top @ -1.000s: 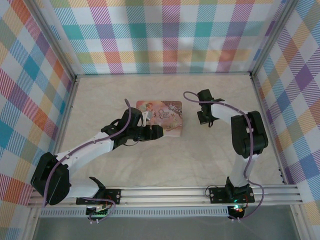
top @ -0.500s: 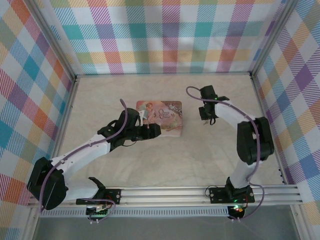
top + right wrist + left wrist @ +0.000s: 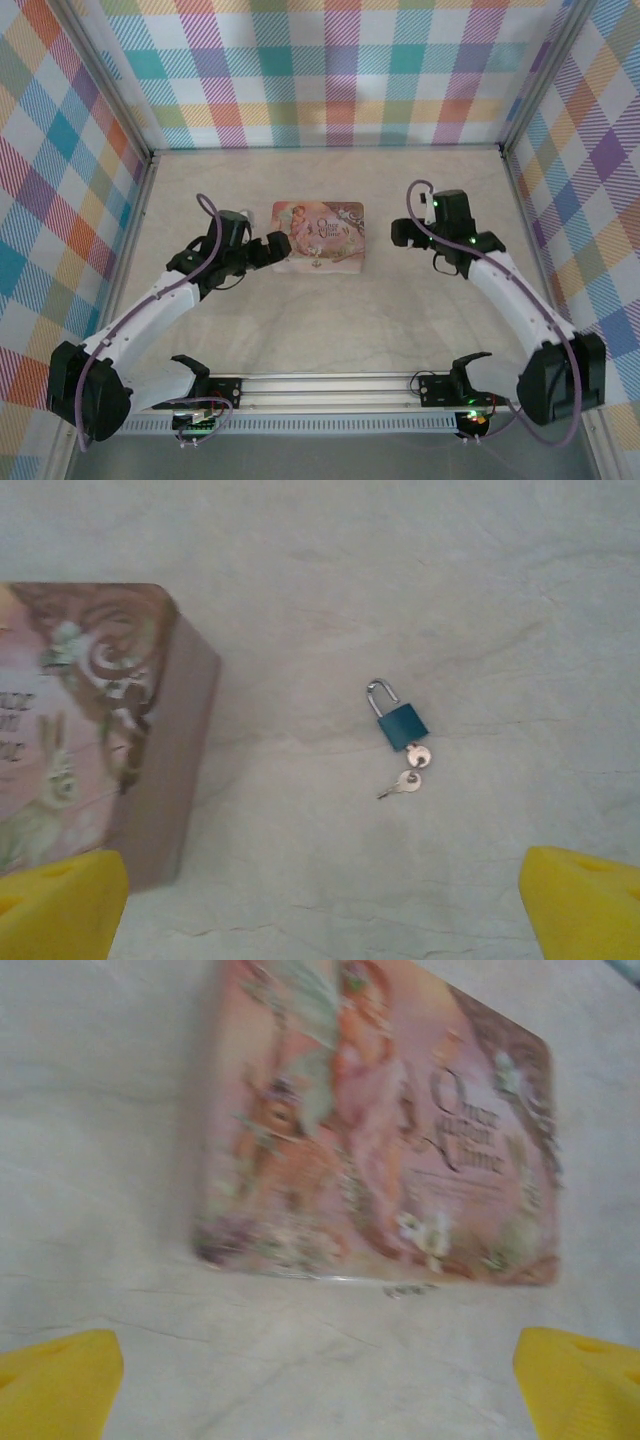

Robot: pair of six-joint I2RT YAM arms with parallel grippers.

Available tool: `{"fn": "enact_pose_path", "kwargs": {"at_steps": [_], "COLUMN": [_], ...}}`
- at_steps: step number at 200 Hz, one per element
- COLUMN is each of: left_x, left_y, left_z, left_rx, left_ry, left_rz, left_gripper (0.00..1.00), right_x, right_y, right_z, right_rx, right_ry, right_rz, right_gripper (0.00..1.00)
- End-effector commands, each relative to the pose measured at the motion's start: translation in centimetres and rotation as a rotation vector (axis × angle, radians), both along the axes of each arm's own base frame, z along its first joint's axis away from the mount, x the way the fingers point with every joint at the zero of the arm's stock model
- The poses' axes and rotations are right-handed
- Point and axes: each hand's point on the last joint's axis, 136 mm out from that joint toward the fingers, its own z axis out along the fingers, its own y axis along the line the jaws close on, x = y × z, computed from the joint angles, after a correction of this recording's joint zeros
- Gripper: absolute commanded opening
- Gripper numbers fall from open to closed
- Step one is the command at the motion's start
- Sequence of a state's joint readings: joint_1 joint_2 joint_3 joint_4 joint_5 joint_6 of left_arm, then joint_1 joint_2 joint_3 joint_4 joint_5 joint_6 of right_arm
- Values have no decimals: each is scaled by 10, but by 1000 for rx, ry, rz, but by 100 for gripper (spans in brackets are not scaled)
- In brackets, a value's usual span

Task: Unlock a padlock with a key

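Observation:
A tiny padlock [image 3: 401,724] with a blue body and a metal shackle lies flat on the table in the right wrist view. One small key [image 3: 419,755] sits at the bottom of its body. A second key [image 3: 405,782] lies linked just below. I cannot tell whether the shackle is latched. My right gripper [image 3: 322,920] hovers above and nearer than the padlock, open, with nothing between its yellow fingertips [image 3: 585,900]. It shows from above as the right gripper [image 3: 402,233]. My left gripper [image 3: 275,246] is open beside the tin's left end, its yellow fingertips [image 3: 60,1385] wide apart and holding nothing.
A pink illustrated tin box [image 3: 320,236] lies at mid-table; the same tin box [image 3: 380,1130] fills the left wrist view and, as the tin box [image 3: 100,730], sits left of the padlock. A small dark blurred speck [image 3: 410,1288] lies by its near edge. Plaid walls enclose the table.
Both grippers have opened wide. The left gripper drew back leftward off the tin's front. The right arm swung its elbow down and to the right, its gripper staying just right of the tin.

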State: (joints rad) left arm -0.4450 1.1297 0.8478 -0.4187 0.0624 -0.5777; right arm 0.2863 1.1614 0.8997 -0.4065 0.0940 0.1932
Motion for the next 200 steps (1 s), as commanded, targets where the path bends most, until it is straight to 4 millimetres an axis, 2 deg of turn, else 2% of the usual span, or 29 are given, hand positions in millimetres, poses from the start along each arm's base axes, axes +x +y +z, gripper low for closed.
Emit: {"fn": "enact_pose_path", "kwargs": {"at_steps": [1,25,43,64,85,110,126,149,171,178,189,194,200], "left_x": [11,27,36,52,65,80,89,95,93,94,94,98,96], "left_y": [51,98,125,134,148,170,170,166,167,163,148,146,148], "left_z": [18,27,25,20,0,-32,-51,-63,-71,-72,-86,-82,-87], "left_rx": [227,412,561,626,636,678,628,627,598,578,554,554,552], "left_ry": [-94,-185,-255,-370,-389,-354,-359,-388,-464,-494,-502,-549,-499], "left_rz": [124,280,354,348,369,395,373,335,345,320,221,220,220], "left_gripper": [100,100,100,100,100,100,100,100,100,100,100,100,100], "right_x": [1,4,10,20,31,44,50,54,50,53,52,53,59], "right_y": [-2,-32,-48,-68,-87,-92,-92,-95,-101,-98,-86,-82,-80], "right_z": [22,22,14,-2,-20,-36,-44,-47,-71,-67,-75,-81,-82], "right_rx": [89,5,-90,-212,-272,-265,-284,-265,-174,-158,-126,-114,-113], "right_ry": [-138,-266,-340,-373,-368,-402,-420,-480,-472,-512,-471,-468,-506], "right_rz": [-43,-167,-211,-280,-361,-371,-350,-335,-312,-291,-200,-172,-153], "right_gripper": [100,100,100,99,100,100,100,100,100,100,100,100,100]}}
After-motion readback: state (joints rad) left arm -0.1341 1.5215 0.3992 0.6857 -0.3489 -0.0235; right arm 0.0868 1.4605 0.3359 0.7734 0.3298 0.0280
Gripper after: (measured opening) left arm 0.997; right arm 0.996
